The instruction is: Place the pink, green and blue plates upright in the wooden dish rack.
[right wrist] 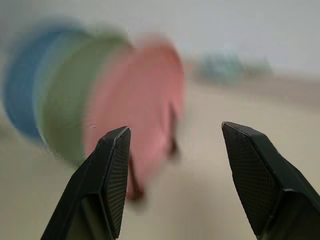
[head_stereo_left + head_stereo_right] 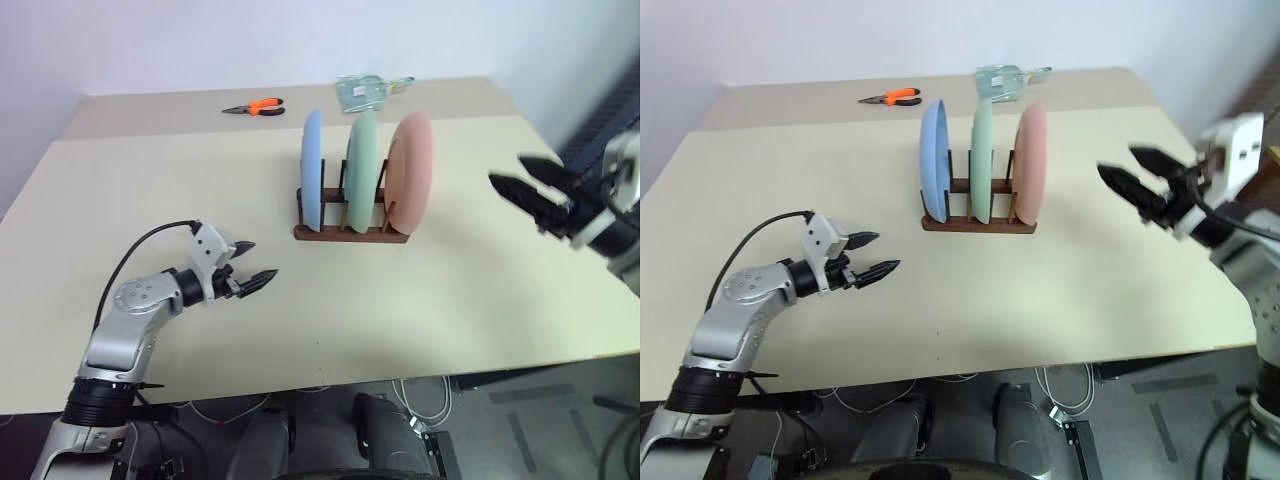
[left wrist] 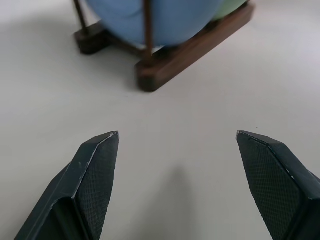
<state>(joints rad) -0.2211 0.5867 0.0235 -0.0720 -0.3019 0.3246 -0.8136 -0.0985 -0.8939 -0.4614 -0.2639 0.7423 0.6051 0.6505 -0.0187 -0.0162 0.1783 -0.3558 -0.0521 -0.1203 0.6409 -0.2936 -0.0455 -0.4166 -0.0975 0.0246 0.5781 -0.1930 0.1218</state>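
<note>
While all three plates stand on edge in the wooden dish rack (image 2: 350, 228) just above the middle of the left eye view, both arms hang clear of it, and what a tidy line-up this is: the blue plate (image 2: 312, 168) on the left of the row, the green plate (image 2: 362, 170) in the centre, the pink plate (image 2: 411, 167) on the right, each one upright between the thin dark pegs, none touching its neighbour. The rack sits on the pale table (image 2: 150, 200), well in from every edge. Down in the lower left of the frame the left gripper (image 2: 250, 264) floats just over the tabletop, fingers spread wide with nothing between them, tips aimed toward the rack but well apart from it; its own wrist view looks past both black fingers (image 3: 97, 165) at the rack's near rail and the blue plate's lower rim. Over at the right edge of the frame the right gripper (image 2: 522, 184) sits in the air, near the pink plate's height yet clearly away from it, fingers parted and empty, pointing back toward the row. At the top of the frame, orange-handled pliers (image 2: 256, 107) lie near the table's far side, with a clear plastic packet (image 2: 362, 92) just to their right, behind the rack.
</note>
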